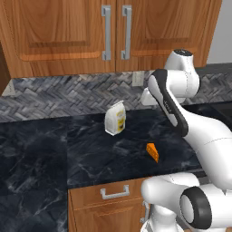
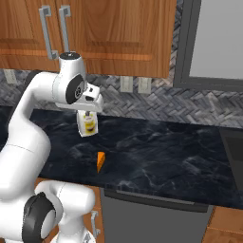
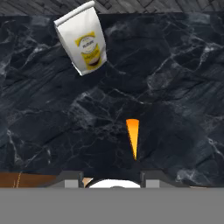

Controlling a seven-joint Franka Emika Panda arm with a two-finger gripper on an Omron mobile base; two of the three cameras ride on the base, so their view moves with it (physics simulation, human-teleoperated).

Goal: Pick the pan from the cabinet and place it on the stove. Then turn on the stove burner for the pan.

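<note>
The cabinet (image 1: 68, 31) (image 2: 118, 33) hangs above the counter, both doors shut and its silver bar handles (image 1: 106, 31) side by side. The pan is hidden. A dark strip at the counter's right end (image 2: 235, 152) could be the stove's edge; I cannot tell. My gripper (image 3: 113, 180) hovers above the black marble counter (image 1: 41, 149), below the cabinet, pointing down at the countertop. Its fingertips (image 3: 72, 178) stand apart with nothing between them. In the right base view the hand (image 2: 90, 102) appears against the backsplash.
A white and yellow bag (image 1: 115, 118) (image 2: 88, 124) (image 3: 83, 39) stands on the counter beyond the hand. An orange cheese wedge (image 1: 153, 152) (image 2: 100, 161) (image 3: 133, 135) lies nearer the front edge. A drawer with a horizontal handle (image 1: 114, 192) sits below. A grey framed panel (image 2: 213, 38) hangs at upper right.
</note>
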